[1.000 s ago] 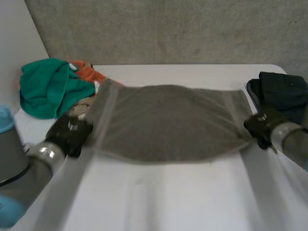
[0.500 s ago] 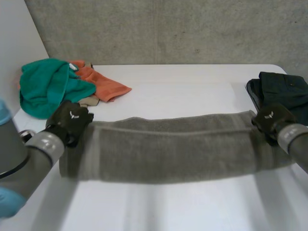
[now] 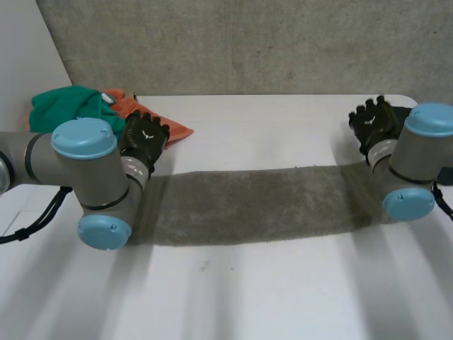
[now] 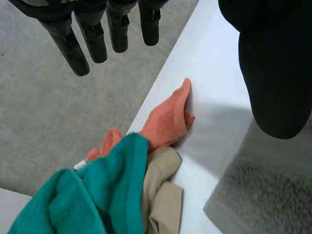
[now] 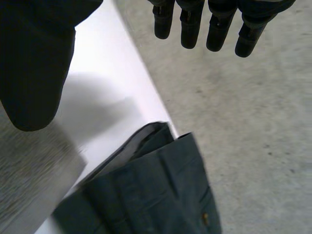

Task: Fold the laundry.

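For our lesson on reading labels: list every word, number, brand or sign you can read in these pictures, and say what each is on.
No words or numbers are readable.
A small white emblem on the back of the left hand: a shape, not letters.
A white tag on the green cloth: too small to read.

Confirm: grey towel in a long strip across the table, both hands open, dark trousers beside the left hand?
Wrong side: the dark trousers lie beside the right hand, as the right wrist view shows. The rest holds: grey towel in a strip across the table, left hand open as well.
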Available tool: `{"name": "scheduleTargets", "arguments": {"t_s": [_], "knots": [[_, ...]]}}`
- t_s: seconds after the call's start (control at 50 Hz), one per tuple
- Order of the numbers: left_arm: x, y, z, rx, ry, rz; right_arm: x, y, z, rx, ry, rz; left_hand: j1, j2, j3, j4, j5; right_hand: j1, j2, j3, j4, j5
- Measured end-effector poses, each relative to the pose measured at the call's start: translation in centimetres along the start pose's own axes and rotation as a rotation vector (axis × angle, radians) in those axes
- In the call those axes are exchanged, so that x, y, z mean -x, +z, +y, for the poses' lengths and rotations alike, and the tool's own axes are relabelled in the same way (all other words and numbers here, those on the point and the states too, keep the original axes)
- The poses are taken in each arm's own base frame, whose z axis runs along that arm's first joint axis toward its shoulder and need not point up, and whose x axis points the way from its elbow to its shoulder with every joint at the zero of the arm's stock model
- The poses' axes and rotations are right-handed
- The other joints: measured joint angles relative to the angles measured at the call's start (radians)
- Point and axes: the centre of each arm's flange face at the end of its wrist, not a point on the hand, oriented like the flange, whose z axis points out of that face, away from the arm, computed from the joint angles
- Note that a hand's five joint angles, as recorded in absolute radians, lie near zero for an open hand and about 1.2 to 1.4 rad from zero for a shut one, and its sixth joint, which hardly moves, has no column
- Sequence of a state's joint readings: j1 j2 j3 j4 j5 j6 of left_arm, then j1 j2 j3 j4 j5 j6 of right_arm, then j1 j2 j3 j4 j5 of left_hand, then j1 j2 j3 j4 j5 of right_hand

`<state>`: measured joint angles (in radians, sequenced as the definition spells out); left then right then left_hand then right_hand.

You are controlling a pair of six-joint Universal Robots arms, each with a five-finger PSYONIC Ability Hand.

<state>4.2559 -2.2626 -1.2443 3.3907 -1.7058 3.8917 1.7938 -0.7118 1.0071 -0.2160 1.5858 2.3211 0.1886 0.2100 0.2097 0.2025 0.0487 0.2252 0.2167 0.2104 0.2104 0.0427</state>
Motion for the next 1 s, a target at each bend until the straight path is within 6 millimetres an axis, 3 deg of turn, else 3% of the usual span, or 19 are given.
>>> {"name": "scheduleTargets", "arguments": {"t_s": [0.1, 0.12, 0.16, 0.24, 0.26, 0.42, 0.66, 0.7, 0.78, 0.92, 1.0], "knots": [[0.7, -1.0, -1.4, -0.022, -0.043, -0.013, -2.4, -1.6, -2.0, -0.029, 0.089, 0.015, 0.000, 0.000, 0.000, 0.000, 0.000, 0.000, 0.000, 0.000, 0.000, 0.000], [1.2, -1.8, -2.0, -0.035, -0.076, -0.017, -3.7, -2.9, -2.9, -0.041, 0.132, -0.001, 0.000, 0.000, 0.000, 0.000, 0.000, 0.000, 0.000, 0.000, 0.000, 0.000], [1.6, -2.5, -2.4, -0.041, -0.102, -0.018, -4.4, -3.8, -2.8, -0.034, 0.152, -0.029, 0.000, 0.000, 0.000, 0.000, 0.000, 0.000, 0.000, 0.000, 0.000, 0.000], [2.5, -4.2, -2.9, -0.052, -0.169, -0.019, -5.4, -6.0, -1.3, 0.029, 0.191, -0.132, 0.000, 0.000, 0.000, 0.000, 0.000, 0.000, 0.000, 0.000, 0.000, 0.000], [2.8, -4.9, -3.0, -0.054, -0.191, -0.018, -5.7, -7.5, 0.2, 0.094, 0.225, -0.216, 0.000, 0.000, 0.000, 0.000, 0.000, 0.010, 0.023, 0.027, 0.030, 0.026], [2.8, -6.8, -2.7, -0.047, -0.238, 0.000, -5.2, -11.2, 5.1, 0.267, 0.344, -0.407, 0.000, 0.000, 0.000, 0.000, 0.000, 0.301, 0.304, 0.312, 0.312, 0.308], [2.3, -6.8, -2.6, -0.066, -0.239, 0.022, -3.8, -10.5, 7.9, 0.185, 0.276, -0.392, 0.000, 0.000, 0.000, 0.000, 0.000, 0.385, 0.395, 0.408, 0.407, 0.402], [2.2, -6.8, -2.7, -0.072, -0.240, 0.020, -3.3, -9.6, 8.8, 0.161, 0.255, -0.366, 0.000, 0.000, 0.000, 0.000, 0.000, 0.809, 0.831, 0.827, 0.825, 0.816], [2.1, -6.8, -2.6, -0.074, -0.240, 0.020, -3.3, -8.9, 9.5, 0.159, 0.236, -0.321, 0.000, 0.000, 0.000, 0.000, 0.000, 0.887, 0.962, 0.969, 0.976, 0.935], [2.3, -7.0, -2.7, -0.077, -0.240, 0.016, -5.5, -8.5, 11.1, 0.235, 0.199, -0.189, 0.000, 0.000, 0.000, 0.000, 0.000, 0.887, 0.962, 0.974, 0.986, 0.935], [2.8, -7.4, -3.1, -0.088, -0.241, 0.006, -8.8, -8.8, 12.1, 0.280, 0.140, -0.092, 0.000, 0.000, 0.000, 0.000, 0.000, 0.887, 0.962, 0.974, 0.986, 0.935]]}}
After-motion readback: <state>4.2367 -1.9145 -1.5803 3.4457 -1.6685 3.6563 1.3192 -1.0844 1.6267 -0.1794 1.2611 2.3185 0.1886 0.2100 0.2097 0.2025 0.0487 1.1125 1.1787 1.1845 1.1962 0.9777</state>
